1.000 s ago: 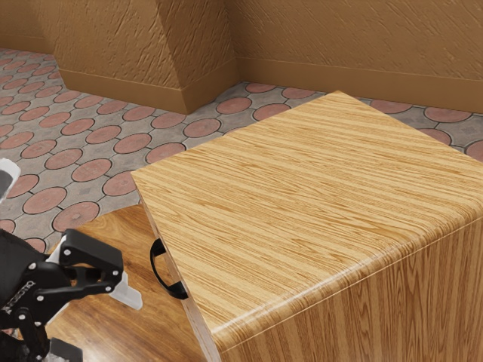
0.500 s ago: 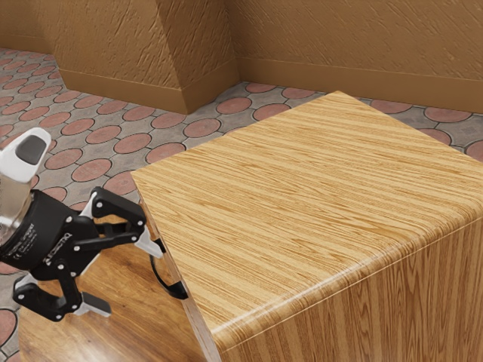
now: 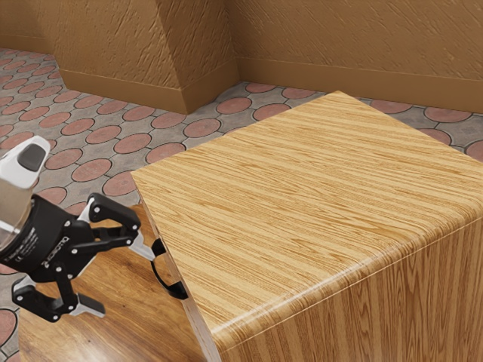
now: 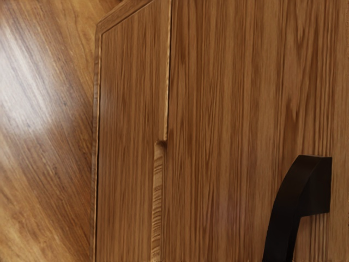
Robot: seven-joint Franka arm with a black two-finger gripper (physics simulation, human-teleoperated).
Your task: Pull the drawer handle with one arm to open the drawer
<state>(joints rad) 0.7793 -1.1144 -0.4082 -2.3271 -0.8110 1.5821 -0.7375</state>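
Tool (image 3: 124, 283): open, fingers spread wide, holding nothing, at the exterior view's left.
Handle (image 3: 167, 271) (image 4: 294, 213): black, curved, on the drawer front (image 4: 234, 109), just under the cabinet (image 3: 317, 204) top's edge.
Tool to handle: upper fingertip just beside the handle's upper end; lower finger apart, over the wooden floor (image 3: 136, 332).

The black two-finger pincer (image 3: 121, 279) has a blocky matte housing (image 3: 45, 245) carrying small white screw heads and a line of faint pale lettering along one face. Each finger is an open black linkage of angular bars, and each ends in a flat light-grey pad (image 3: 92, 306). Behind the housing sits the white, rounded wrist link (image 3: 16, 188), smooth and glossy, with a dark grey oval inset (image 3: 32, 156) near its end.
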